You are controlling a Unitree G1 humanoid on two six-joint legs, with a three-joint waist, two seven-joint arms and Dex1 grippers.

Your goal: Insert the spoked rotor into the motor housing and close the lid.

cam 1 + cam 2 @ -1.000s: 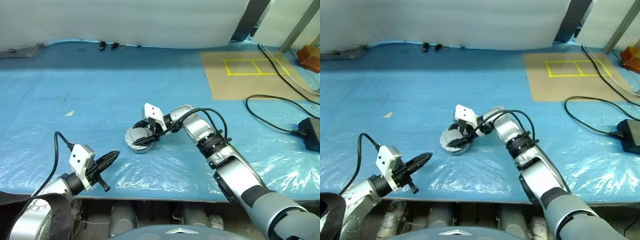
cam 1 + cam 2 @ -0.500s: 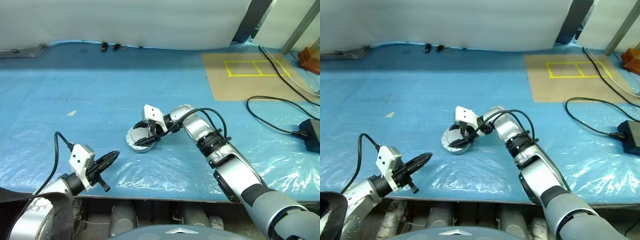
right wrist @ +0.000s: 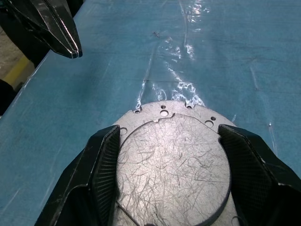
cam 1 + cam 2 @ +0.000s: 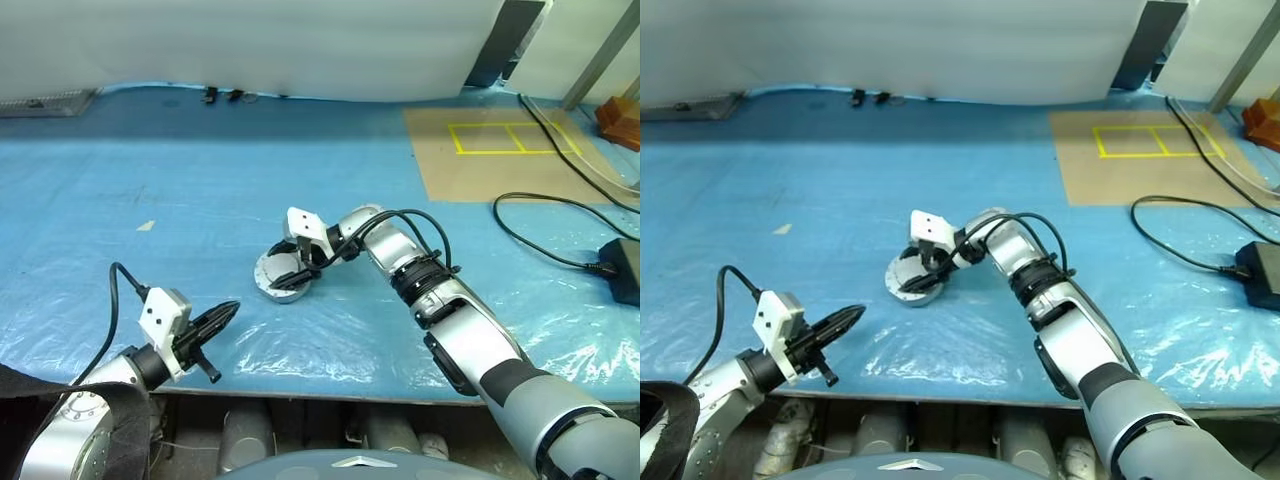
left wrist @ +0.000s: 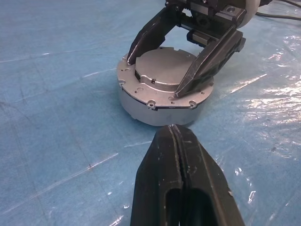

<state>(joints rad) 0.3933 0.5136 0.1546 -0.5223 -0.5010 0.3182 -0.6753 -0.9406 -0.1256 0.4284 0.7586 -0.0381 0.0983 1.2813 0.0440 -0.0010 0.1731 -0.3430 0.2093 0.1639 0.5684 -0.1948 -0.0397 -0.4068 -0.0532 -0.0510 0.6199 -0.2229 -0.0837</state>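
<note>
Housing (image 5: pixel 162 96): mid-table on the blue sheet, lid (image 3: pixel 171 167) down flat on top. Right gripper (image 3: pixel 171 174): jaws wide, straddling the lid at 3 and 9 o'clock, gripping it. Left gripper (image 5: pixel 181 188): shut, empty, near the housing at 7 o'clock. Press evenly; keep your fingers off the rim.

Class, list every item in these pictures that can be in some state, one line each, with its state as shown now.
motor housing: upright on the blue sheet, closed.
lid: shut flat on the housing, plain grey side up.
right pincer: gripping the lid, one finger on either side.
left pincer: shut, empty, clear of the housing.
spoked rotor: cannot be seen with the lid shut.
</note>
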